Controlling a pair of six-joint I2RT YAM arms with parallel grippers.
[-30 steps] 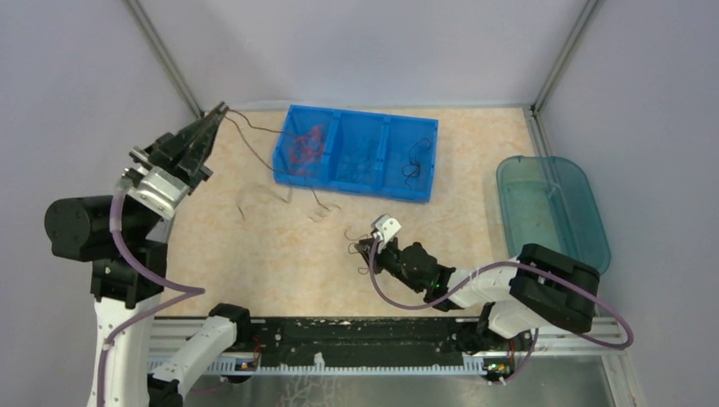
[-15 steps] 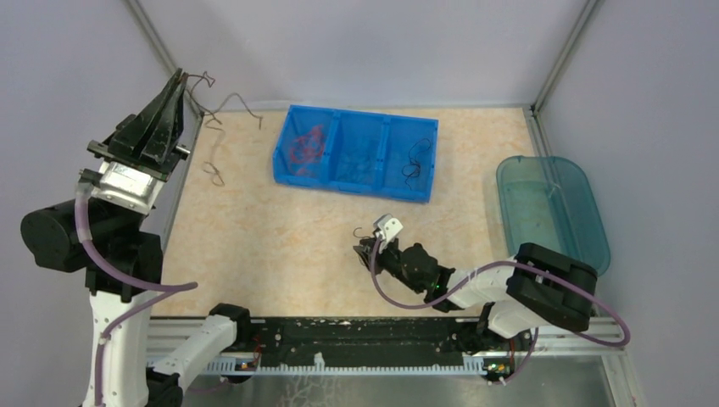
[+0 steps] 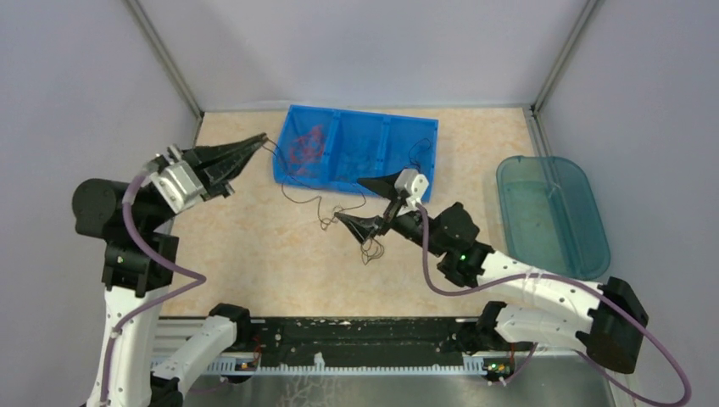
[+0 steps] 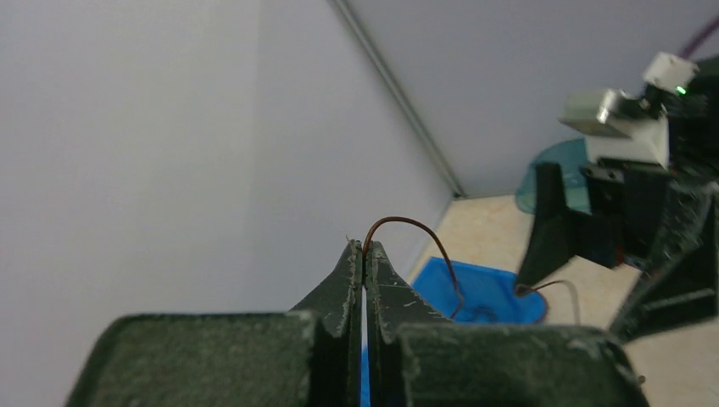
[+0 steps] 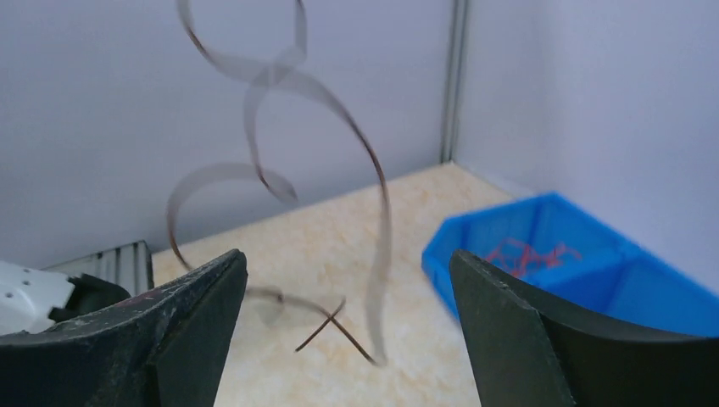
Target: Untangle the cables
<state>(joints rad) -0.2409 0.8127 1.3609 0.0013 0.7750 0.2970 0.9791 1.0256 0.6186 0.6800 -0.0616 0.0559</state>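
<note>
My left gripper (image 3: 263, 138) is shut on one end of a thin dark brown cable (image 3: 323, 222), held in the air left of the blue bin (image 3: 428, 127). From the pinched tips (image 4: 365, 248) the cable (image 4: 392, 218) arcs up and drops toward the bin. My right gripper (image 3: 349, 199) hovers in front of the bin, open wide. The cable's curly, blurred far part (image 5: 386, 215) hangs loose between its spread fingers (image 5: 203, 292). Red cables (image 3: 305, 144) lie in the bin's left compartment and a black one (image 3: 415, 161) in the right compartment.
A translucent teal tray (image 3: 585, 203) sits at the right side of the table. Grey walls close in the left, back and right. The arms' black base rail (image 3: 356, 335) runs along the near edge.
My left gripper swung from the back-left corner down toward the bin, still pinching the cable. My right gripper rose from the table toward the bin and opened, letting go of the cable.
</note>
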